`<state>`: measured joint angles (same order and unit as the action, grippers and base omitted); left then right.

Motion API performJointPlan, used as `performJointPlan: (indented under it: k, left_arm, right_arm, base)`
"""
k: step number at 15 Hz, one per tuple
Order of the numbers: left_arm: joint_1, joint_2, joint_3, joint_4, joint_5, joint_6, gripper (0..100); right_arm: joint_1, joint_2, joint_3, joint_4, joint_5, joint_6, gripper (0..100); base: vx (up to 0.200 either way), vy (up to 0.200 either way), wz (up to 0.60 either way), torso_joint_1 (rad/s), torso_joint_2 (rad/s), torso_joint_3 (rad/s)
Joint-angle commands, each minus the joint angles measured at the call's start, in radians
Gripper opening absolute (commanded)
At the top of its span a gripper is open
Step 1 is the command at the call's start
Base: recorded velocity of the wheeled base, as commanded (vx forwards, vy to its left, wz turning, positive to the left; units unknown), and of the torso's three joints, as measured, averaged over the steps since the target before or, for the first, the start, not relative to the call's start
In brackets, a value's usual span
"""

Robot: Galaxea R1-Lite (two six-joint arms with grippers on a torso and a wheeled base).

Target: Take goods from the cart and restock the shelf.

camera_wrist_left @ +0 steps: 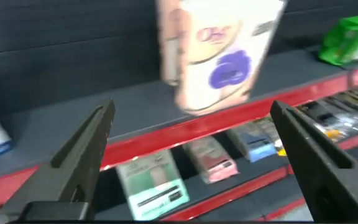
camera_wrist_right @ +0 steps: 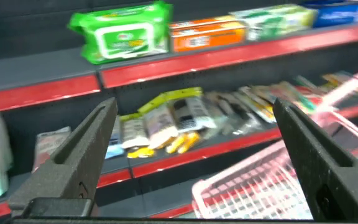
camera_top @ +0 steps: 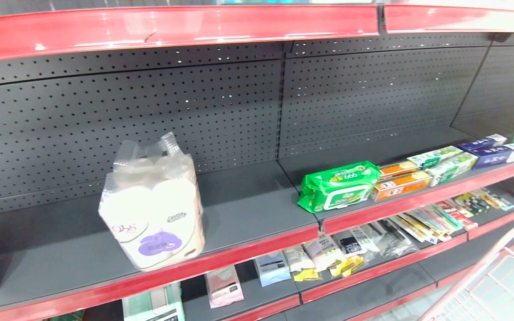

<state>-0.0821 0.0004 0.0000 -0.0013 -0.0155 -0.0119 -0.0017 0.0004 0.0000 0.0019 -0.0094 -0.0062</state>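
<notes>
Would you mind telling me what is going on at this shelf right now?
A robot is restocking a store shelf from a pink cart. A pack of toilet paper stands near the shelf's front edge, left of a green pack of wipes. The left gripper faces the toilet paper and the right gripper is near the cart. Both have their jaws open and empty.

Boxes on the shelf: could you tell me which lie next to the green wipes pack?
The orange boxes, right beside the green wipes pack; the green-and-white boxes and blue boxes lie farther along.
</notes>
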Motion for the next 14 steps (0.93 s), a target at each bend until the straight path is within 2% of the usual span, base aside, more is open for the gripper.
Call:
performJointPlan:
  k: [1, 7, 14]
  left_arm:
    - [0.001, 0.0, 0.0, -0.002, 0.0, 0.0, 100]
    - [0.001, 0.0, 0.0, -0.002, 0.0, 0.0, 100]
    - [0.001, 0.0, 0.0, -0.002, 0.0, 0.0, 100]
  right_arm:
    - [0.0, 0.0, 0.0, 0.0, 0.0, -0.001, 100]
    - [0.0, 0.001, 0.0, 0.0, 0.0, 0.0, 100]
    - [0.0, 0.001, 0.0, 0.0, 0.0, 0.0, 100]
  base:
    - [0.0, 0.0, 0.6, 0.007, 0.01, -0.002]
    - [0.0, 0.0, 0.6, 0.004, 0.0, 0.005]
    - [0.0, 0.0, 0.0, 0.0, 0.0, 0.0]
